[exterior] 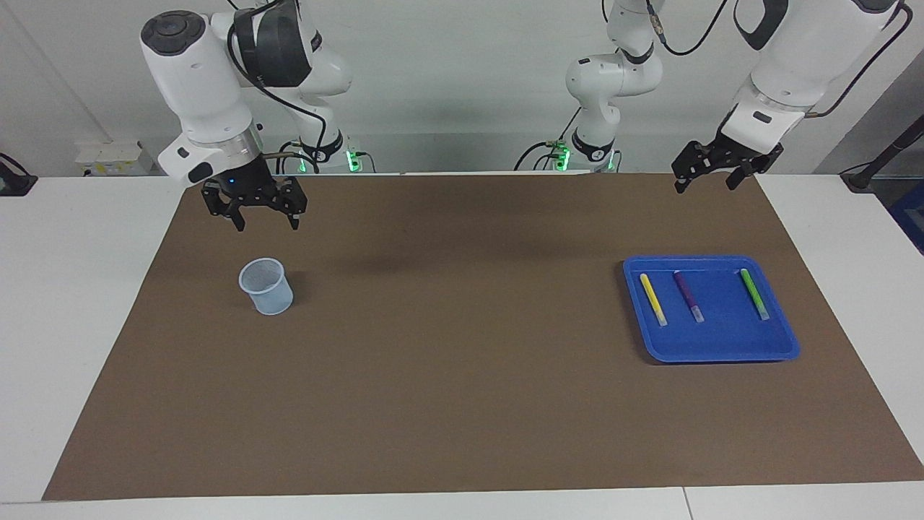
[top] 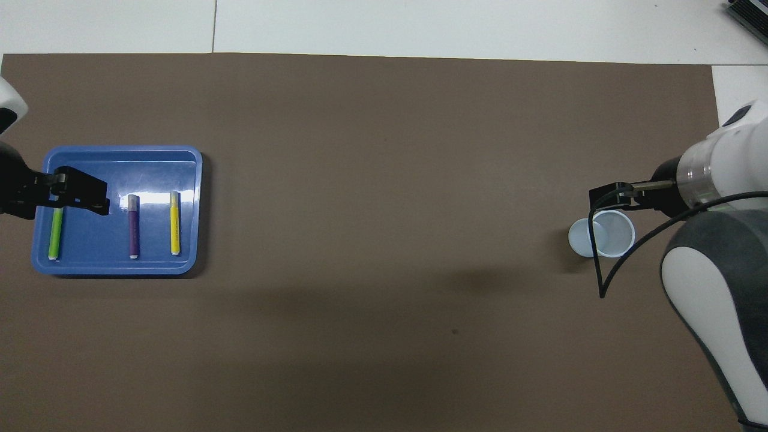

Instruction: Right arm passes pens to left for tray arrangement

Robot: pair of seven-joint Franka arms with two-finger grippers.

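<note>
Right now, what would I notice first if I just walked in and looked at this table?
Probably the shallow bright blue plastic tray at the left arm's end of the brown mat, with a yellow pen, a purple pen and a green pen lying side by side in it. At the right arm's end stands a small pale-blue see-through cup.
</note>
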